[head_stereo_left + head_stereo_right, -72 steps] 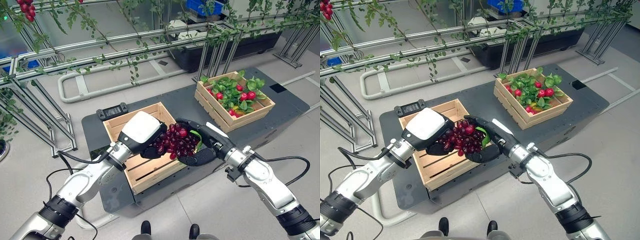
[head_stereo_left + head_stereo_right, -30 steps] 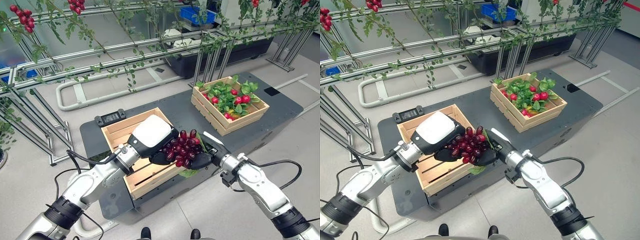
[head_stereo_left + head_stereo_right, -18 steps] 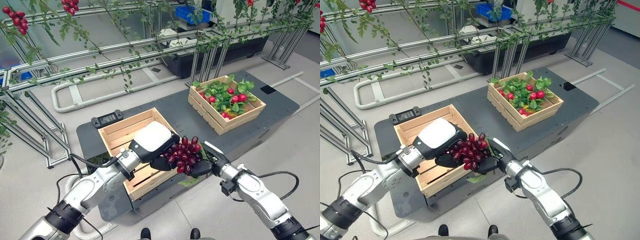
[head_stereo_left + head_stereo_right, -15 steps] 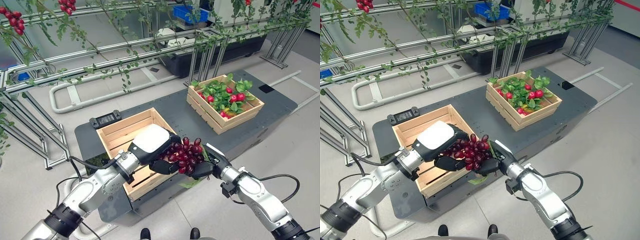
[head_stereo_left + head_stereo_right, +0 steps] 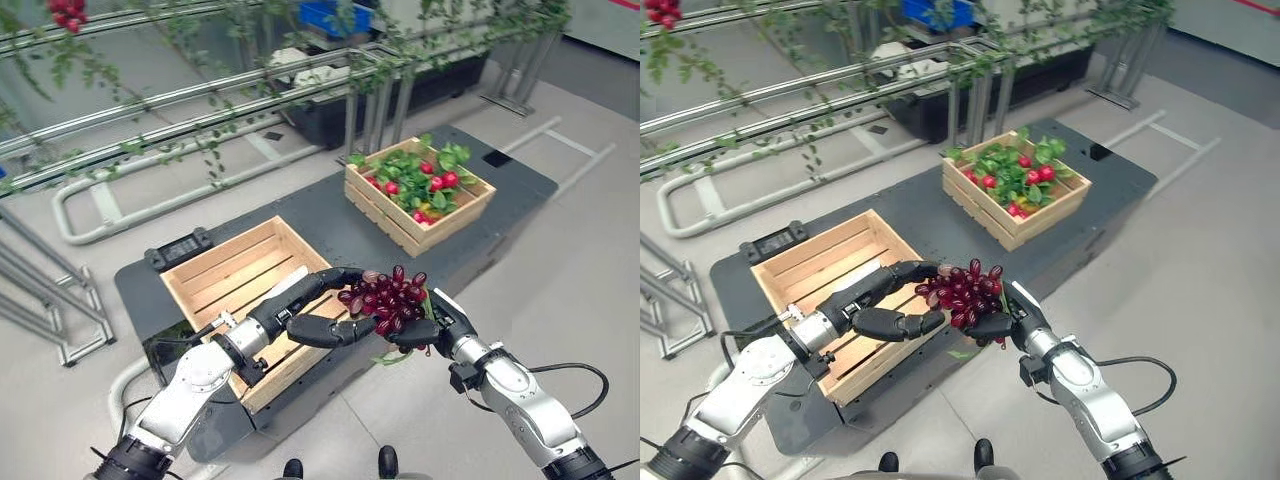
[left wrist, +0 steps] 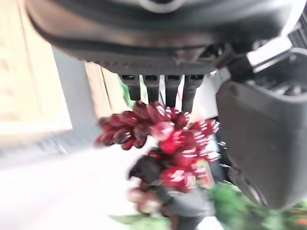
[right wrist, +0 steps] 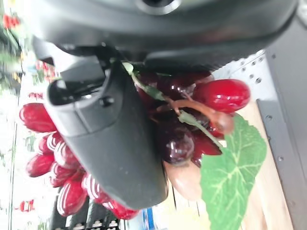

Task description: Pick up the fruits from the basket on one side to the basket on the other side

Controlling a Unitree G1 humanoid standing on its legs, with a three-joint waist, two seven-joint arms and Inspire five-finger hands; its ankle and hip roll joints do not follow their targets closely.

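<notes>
1. Nearest the robot, the dark right hand [image 5: 432, 325] has its fingers and thumb curled round a bunch of dark red grapes with a green leaf [image 5: 390, 300], held up in the air just past the near right corner of the empty crate.
2. Beside it, the dark left hand [image 5: 305, 310] lies with its fingers stretched nearly straight. Their tips touch the bunch from the left and its thumb reaches under it, supporting rather than gripping.
3. Just behind both hands sits the empty pale wooden slatted crate [image 5: 215, 275] on the dark grey platform [image 5: 325, 215].
4. Farther off, on the right end of the platform, stands the second wooden crate [image 5: 385, 205], filled with green leaves and small red fruits [image 5: 425, 180]. It is well apart from the hands.
5. Risks, as I judge them: the bunch hangs partly beyond the platform edge, so a loosened right-hand grip would drop it to the floor. If the left hand pulls away carelessly, its fingertips could tug grapes loose. During the carry, a swinging bunch may slip from the hold.
</notes>
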